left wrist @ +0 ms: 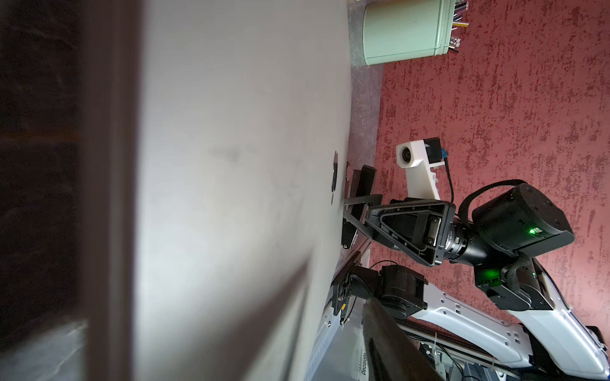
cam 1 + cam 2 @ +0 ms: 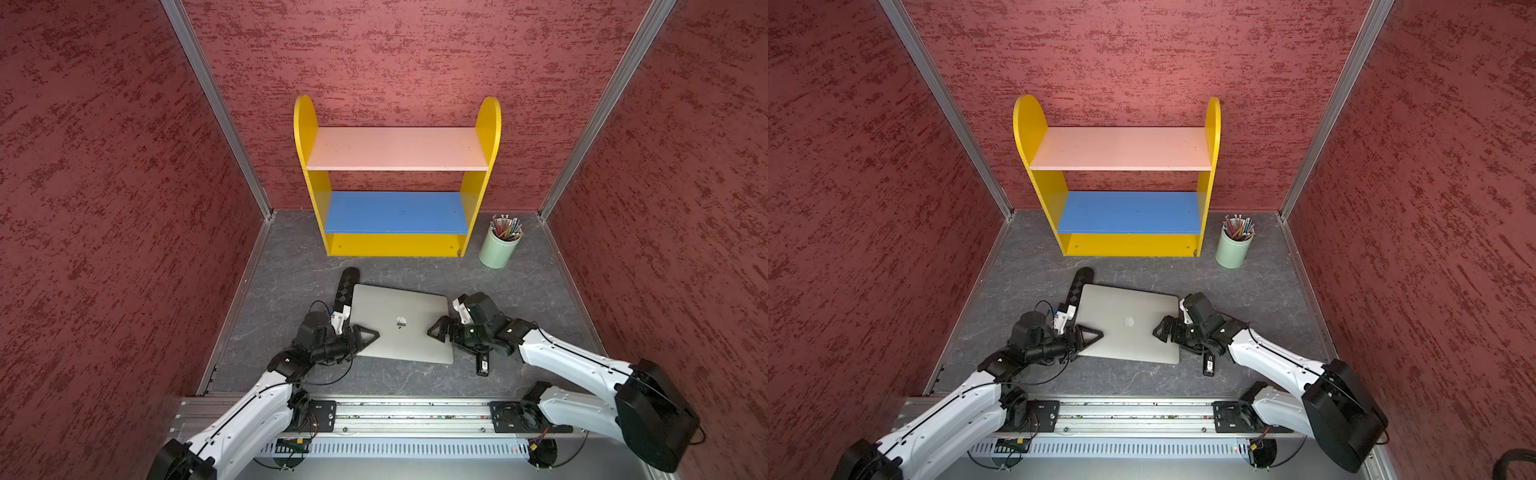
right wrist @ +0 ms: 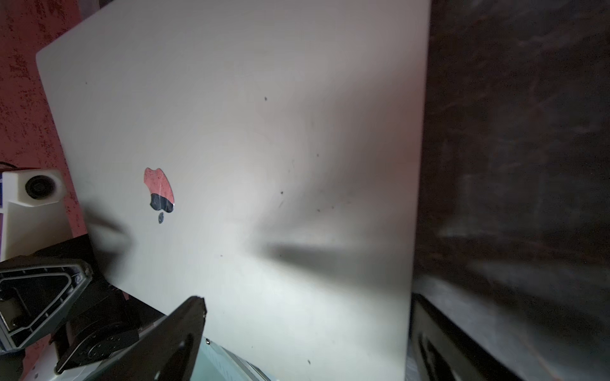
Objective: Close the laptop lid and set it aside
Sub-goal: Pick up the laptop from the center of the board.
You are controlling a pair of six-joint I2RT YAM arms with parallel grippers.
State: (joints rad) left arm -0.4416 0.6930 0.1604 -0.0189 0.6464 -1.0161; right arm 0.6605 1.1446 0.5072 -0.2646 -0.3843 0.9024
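The laptop [image 2: 405, 305] lies flat in the middle of the grey table [image 2: 291, 266], at 6 o'clock from the yellow shelf [image 2: 395, 245]. The laptop lid [image 2: 1125, 301] is down, so the keys and the screen are hidden. Only the silver top shows, with the apple logo [image 3: 159, 189] in its middle.

The laptop's corner at 7 o'clock is hidden under the left gripper [image 2: 368, 336]. Part of its 3 o'clock edge is hidden under the right gripper [image 2: 436, 330] and its wrist. A black case [image 2: 348, 282] pokes out at 10 o'clock. Its near end goes out of sight at the laptop's corner, and it is hard to tell if the two touch. A small black thing [image 2: 482, 366] at 5 o'clock is half hidden under the right arm. One side of the left wrist view is dark and blurry.

The laptop's long sides run from 9 o'clock to 3 o'clock. It is turned a tiny bit, so the 3 o'clock end is closer to the robot. The apple's little leaf points to 6 o'clock.

The left gripper sits at the laptop's 8 o'clock edge, with one finger [image 2: 370, 332] over the lid. It is not clear if it is pinching the laptop. The right gripper is partly over the lid, on the 3 o'clock side of the logo. Its fingers [image 1: 364, 179] are spread wide across the laptop's 3 o'clock edge, one over the lid and one past the edge, and they pinch nothing.
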